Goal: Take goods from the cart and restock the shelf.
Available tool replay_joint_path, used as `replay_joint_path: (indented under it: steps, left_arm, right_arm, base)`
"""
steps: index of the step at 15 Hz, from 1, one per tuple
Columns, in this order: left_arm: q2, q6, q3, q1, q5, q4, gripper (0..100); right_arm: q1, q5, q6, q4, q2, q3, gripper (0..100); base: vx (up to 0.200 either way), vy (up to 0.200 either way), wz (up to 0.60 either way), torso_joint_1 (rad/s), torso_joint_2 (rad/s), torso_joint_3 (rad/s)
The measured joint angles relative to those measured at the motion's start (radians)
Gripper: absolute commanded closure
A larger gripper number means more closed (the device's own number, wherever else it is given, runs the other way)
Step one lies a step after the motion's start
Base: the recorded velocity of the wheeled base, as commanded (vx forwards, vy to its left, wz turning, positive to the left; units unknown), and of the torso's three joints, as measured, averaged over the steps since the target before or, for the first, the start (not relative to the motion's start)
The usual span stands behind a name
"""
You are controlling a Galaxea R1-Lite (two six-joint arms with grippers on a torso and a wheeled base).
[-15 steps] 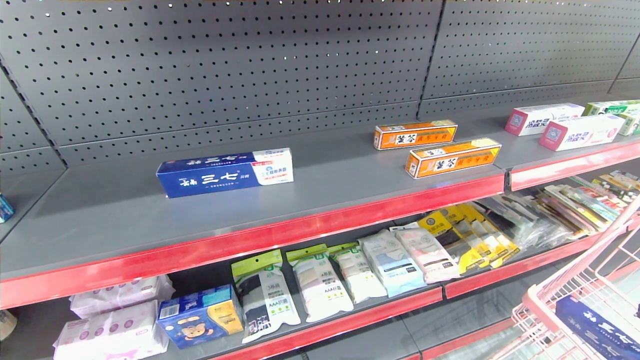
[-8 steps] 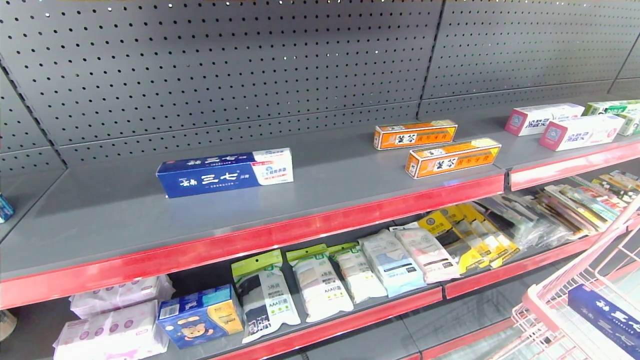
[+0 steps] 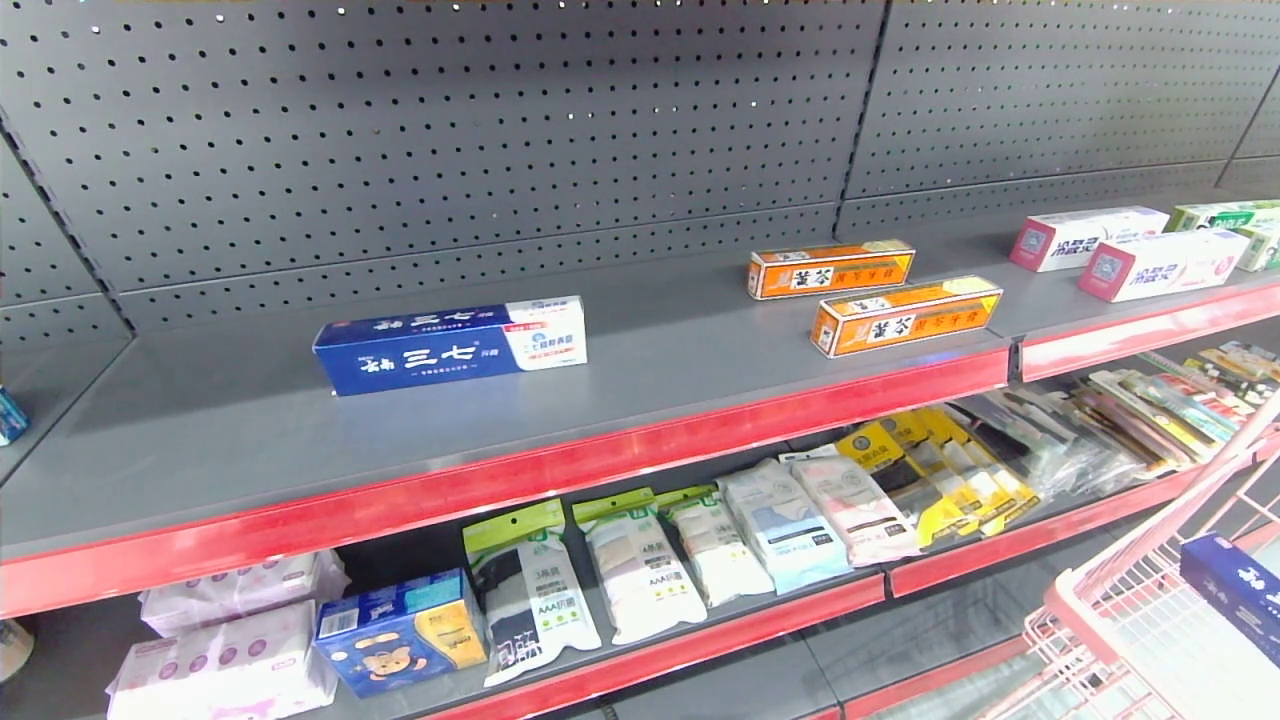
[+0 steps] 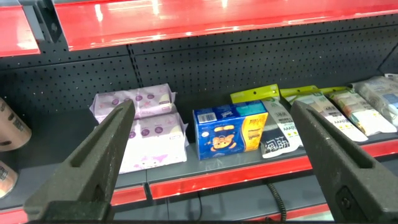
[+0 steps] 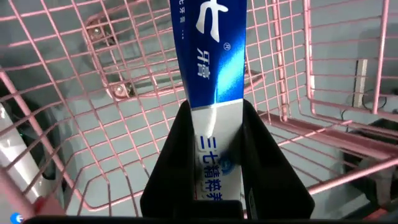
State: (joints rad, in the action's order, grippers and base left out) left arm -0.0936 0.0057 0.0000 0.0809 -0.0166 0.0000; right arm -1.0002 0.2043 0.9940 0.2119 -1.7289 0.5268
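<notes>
A blue toothpaste box (image 3: pixel 450 345) lies on the grey upper shelf (image 3: pixel 250 420) with its red front edge. At the lower right stands the pink wire cart (image 3: pixel 1120 620). A second blue toothpaste box (image 3: pixel 1235 590) hangs over the cart at the picture's right edge. In the right wrist view my right gripper (image 5: pixel 217 162) is shut on the white end of this box (image 5: pixel 208 56), above the cart's wire floor (image 5: pixel 93 106). My left gripper (image 4: pixel 212 112) is open and holds nothing, level with the lower shelf.
Two orange boxes (image 3: pixel 905 315) lie to the right on the upper shelf, and white-and-pink boxes (image 3: pixel 1160 263) farther right. The lower shelf carries tissue packs (image 4: pixel 146 134), a blue carton (image 4: pixel 230 130) and several bagged goods (image 3: pixel 640 565). Bare shelf lies left of and in front of the blue box.
The blue box held over the cart has risen and shifted to the right in the head view. The shelf goods have not moved.
</notes>
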Motion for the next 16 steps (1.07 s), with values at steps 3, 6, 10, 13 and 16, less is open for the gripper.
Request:
replay_joint_path:
  steps: [3, 6, 10, 13, 16]
  left_arm:
    - [0.0, 0.0, 0.0, 0.0, 0.0, 0.0, 0]
    - [0.0, 0.0, 0.0, 0.0, 0.0, 0.0, 0]
    - [0.0, 0.0, 0.0, 0.0, 0.0, 0.0, 0]
    - [0.0, 0.0, 0.0, 0.0, 0.0, 0.0, 0]
    - [0.0, 0.0, 0.0, 0.0, 0.0, 0.0, 0]
  right_arm:
    - [0.017, -0.03, -0.167, -0.002, 0.091, -0.037, 100]
    - [0.092, -0.091, -0.335, -0.002, 0.179, -0.063, 100]
    - [0.227, -0.2, -0.559, -0.056, 0.3, -0.08, 100]
    - [0.293, -0.255, -0.602, -0.068, 0.392, -0.093, 100]
    - [0.329, -0.276, -0.608, -0.081, 0.471, -0.1, 100]
  base:
    - [0.0, 0.0, 0.0, 0.0, 0.0, 0.0]
    - [0.0, 0.0, 0.0, 0.0, 0.0, 0.0]
    - [0.0, 0.0, 0.0, 0.0, 0.0, 0.0]
    - [0.0, 0.0, 0.0, 0.0, 0.0, 0.0]
    - [0.0, 0.0, 0.0, 0.0, 0.0, 0.0]
